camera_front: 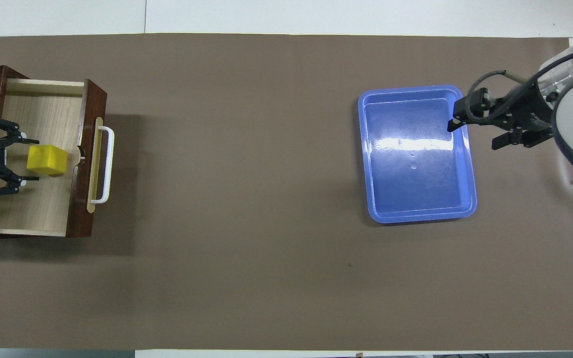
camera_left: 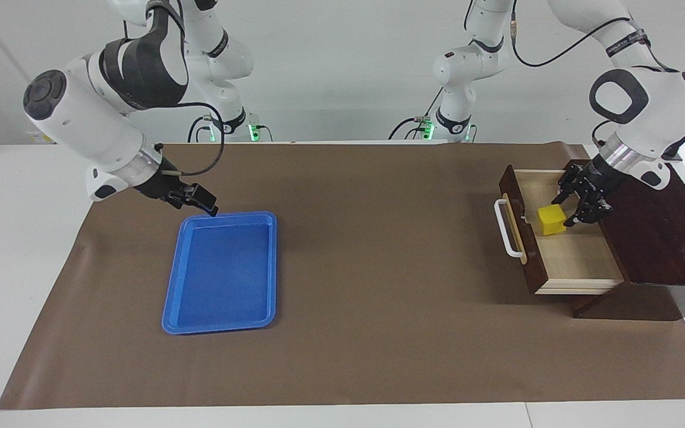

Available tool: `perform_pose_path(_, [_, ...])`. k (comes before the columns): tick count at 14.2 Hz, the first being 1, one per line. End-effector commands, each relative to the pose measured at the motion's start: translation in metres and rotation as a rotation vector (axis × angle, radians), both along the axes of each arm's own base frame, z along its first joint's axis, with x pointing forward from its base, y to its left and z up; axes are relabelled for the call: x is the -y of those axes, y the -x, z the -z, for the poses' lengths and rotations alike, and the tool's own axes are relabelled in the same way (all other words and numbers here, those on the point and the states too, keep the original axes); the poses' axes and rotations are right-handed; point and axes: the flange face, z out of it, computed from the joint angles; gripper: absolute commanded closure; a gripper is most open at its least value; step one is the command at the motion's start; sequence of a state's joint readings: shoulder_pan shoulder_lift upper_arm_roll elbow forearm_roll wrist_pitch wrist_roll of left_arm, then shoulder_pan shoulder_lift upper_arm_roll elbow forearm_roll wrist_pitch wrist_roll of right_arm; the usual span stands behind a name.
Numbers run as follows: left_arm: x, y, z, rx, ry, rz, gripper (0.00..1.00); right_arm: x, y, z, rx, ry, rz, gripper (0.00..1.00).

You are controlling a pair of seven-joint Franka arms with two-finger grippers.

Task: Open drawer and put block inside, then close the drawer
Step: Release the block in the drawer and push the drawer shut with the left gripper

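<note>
Block in open drawer, left pincer just off it

Yellow block (camera_left: 552, 220) sits on the pale floor of the pulled-out drawer (camera_left: 574, 261), near the handle (camera_left: 502, 227) end (drawer at the left arm's end of the table). Left pincer (camera_left: 578, 203) is over the drawer right beside the block, fingers apart, not clamped on it. Right pincer (camera_left: 209, 207) hangs over the edge of the blue tray (camera_left: 220, 270) farthest from the drawer, at the right arm's end; fingers look spread, holding nothing. Brown mat (camera_left: 378, 249) covers the table.
</note>
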State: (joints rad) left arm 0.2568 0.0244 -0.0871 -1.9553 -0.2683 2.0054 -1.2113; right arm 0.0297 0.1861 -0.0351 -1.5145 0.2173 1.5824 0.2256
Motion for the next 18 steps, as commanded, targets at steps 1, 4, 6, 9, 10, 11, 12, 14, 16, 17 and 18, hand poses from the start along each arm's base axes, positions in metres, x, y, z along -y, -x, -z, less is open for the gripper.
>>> perform_pose_path(1, [0.008, 0.002, -0.006, 0.015, -0.019, 0.027, 0.0, 0.017, 0.034, -0.03, 0.059, 0.078, -0.181, 0.0])
perform_pose_path(4, [0.042, -0.01, -0.04, 0.015, -0.024, 0.077, 0.0, 0.026, 0.059, -0.056, 0.085, 0.132, -0.266, 0.0])
perform_pose_path(6, [0.121, -0.012, -0.034, 0.001, -0.176, 0.233, 0.0, 0.037, 0.07, -0.068, 0.082, 0.148, -0.284, 0.0])
perform_pose_path(9, [0.178, -0.007, -0.013, -0.027, -0.282, 0.264, 0.0, 0.052, 0.078, -0.078, 0.071, 0.189, -0.325, 0.0])
perform_pose_path(10, [0.177, -0.006, -0.004, -0.033, -0.293, 0.257, 0.0, 0.054, 0.076, -0.079, 0.08, 0.191, -0.343, 0.0])
perform_pose_path(11, [0.172, -0.005, 0.002, -0.033, -0.308, 0.257, 0.0, 0.055, 0.075, -0.079, 0.088, 0.192, -0.346, 0.0])
perform_pose_path(12, [0.168, -0.003, 0.012, -0.035, -0.318, 0.257, 0.0, 0.055, 0.073, -0.078, 0.104, 0.193, -0.337, 0.0])
perform_pose_path(14, [0.14, -0.003, 0.024, -0.039, -0.355, 0.231, 0.0, 0.056, 0.065, -0.065, 0.095, 0.186, -0.336, 0.0])
perform_pose_path(16, [0.104, -0.006, 0.024, -0.033, -0.353, 0.167, 0.0, 0.058, 0.059, -0.056, 0.093, 0.186, -0.328, 0.0])
perform_pose_path(17, [0.09, -0.008, 0.025, -0.028, -0.352, 0.146, 0.0, 0.059, 0.056, -0.05, 0.084, 0.184, -0.328, 0.0])
perform_pose_path(18, [0.072, -0.01, 0.024, -0.025, -0.353, 0.122, 0.0, 0.063, 0.055, -0.048, 0.08, 0.184, -0.323, 0.0])
